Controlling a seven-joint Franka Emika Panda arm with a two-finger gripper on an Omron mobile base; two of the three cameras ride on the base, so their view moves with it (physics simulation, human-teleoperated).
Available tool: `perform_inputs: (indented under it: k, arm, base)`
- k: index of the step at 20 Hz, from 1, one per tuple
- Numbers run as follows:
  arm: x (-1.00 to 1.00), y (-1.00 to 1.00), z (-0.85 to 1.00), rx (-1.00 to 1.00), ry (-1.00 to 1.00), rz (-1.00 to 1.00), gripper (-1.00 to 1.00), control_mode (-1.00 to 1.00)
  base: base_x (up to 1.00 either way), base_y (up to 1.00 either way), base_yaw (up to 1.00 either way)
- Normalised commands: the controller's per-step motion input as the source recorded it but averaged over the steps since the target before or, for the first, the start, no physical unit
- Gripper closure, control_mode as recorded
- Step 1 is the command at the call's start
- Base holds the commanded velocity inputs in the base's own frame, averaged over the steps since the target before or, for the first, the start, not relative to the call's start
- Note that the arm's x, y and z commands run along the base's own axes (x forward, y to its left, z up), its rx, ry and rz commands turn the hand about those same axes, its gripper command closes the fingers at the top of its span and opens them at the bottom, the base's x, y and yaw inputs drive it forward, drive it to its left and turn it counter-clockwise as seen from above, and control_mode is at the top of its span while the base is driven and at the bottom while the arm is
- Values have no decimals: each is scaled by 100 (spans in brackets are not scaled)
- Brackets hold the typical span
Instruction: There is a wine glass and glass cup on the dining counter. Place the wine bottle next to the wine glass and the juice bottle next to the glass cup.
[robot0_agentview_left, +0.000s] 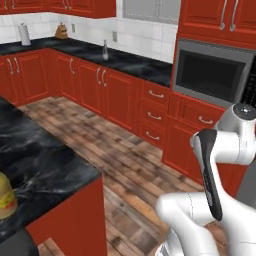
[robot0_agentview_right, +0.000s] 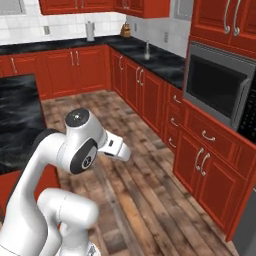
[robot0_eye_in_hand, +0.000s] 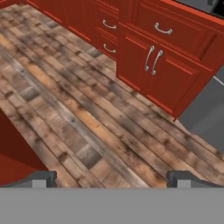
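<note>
The dining counter (robot0_agentview_left: 45, 165) fills the lower left of the left base view and shows again as a black marble top at the left in the right base view (robot0_agentview_right: 17, 115). The juice bottle (robot0_agentview_left: 6, 196), stout and yellow, stands on it at the very left edge of the left base view, cut off by the frame. In the hand view my gripper (robot0_eye_in_hand: 112, 178) is open, its dark fingertips (robot0_eye_in_hand: 41, 178) far apart over the wooden floor with nothing between them. My arm is folded well to the right of the counter. The wine bottle, wine glass and glass cup are out of view.
Red cabinets (robot0_agentview_left: 100, 85) with black tops run along the far wall and carry a paper towel roll (robot0_agentview_left: 24, 34) and a slim grey bottle-like thing (robot0_agentview_left: 105, 50). A built-in oven (robot0_agentview_left: 215, 75) sits at the right. Open wooden floor (robot0_eye_in_hand: 87, 113) lies between cabinets and island.
</note>
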Motion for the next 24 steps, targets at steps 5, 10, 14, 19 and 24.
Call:
perform_inputs:
  k: [5,10,14,19,24]
  arm:
    - [0,0,0,0,0,0,-100,100]
    - [0,0,0,0,0,0,-100,100]
    - [0,0,0,0,0,0,-100,100]
    - [0,0,0,0,0,0,-100,100]
    - [0,0,0,0,0,0,-100,100]
  base:
    - [61,-36,18]
    - [72,-35,15]
    - [79,-27,14]
    - [88,-8,29]
    - [84,-2,37]
